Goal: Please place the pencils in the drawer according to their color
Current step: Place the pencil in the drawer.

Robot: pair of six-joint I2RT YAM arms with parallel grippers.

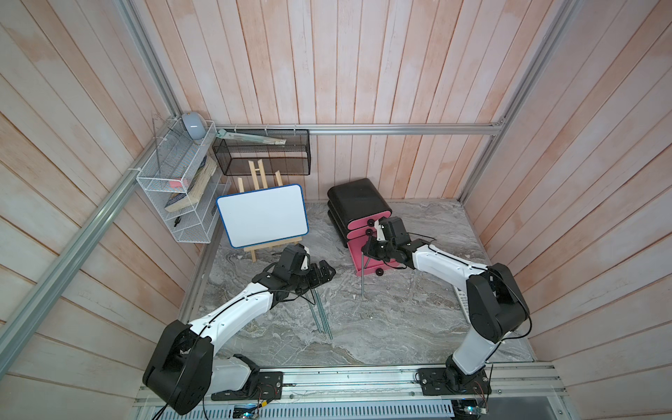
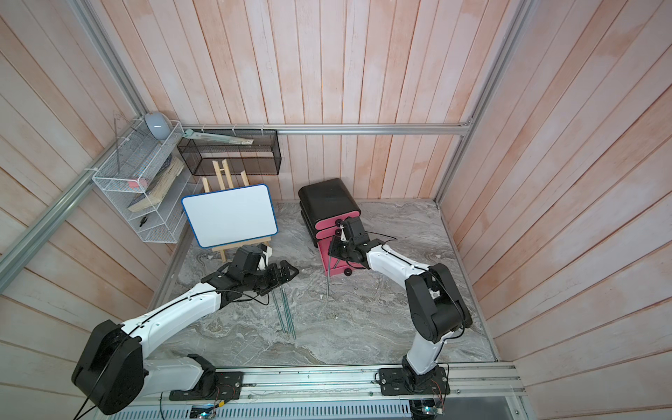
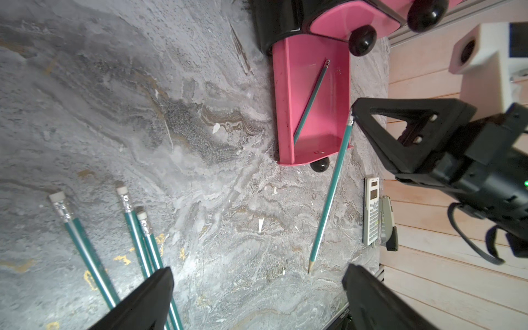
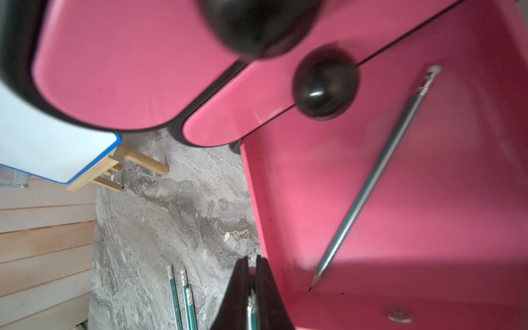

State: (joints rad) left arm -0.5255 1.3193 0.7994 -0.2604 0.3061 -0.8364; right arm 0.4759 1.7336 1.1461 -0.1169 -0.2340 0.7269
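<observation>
Right tool (image 4: 252, 265): clamped tight on the ferrule end of a long teal-green pencil (image 3: 331, 194), which hangs point-down.
Held pencil's place: 6 o'clock of the open tray in a top view (image 1: 363, 276), crossing its front corner.
Left tool (image 3: 258, 271): jaws wide, holding nothing, 9 o'clock of that tray.
Loose pencils (image 3: 137, 237): three teal-green ones lying on the marbled grey bench (image 1: 400, 320), near the left tool.
Drawer: black rounded cabinet (image 1: 358, 198); the bottom pink tray (image 3: 285, 100) stands open, with one teal pencil (image 4: 371, 183) lying slantwise inside.

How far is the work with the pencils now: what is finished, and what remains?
Done: the bottom drawer is pulled open and one green pencil lies inside.
In hand: the right claw is shut on a second green pencil, which hangs tip down by the drawer's front, not yet inside.
Left: three green pencils lie on the table near the open left claw.
</observation>
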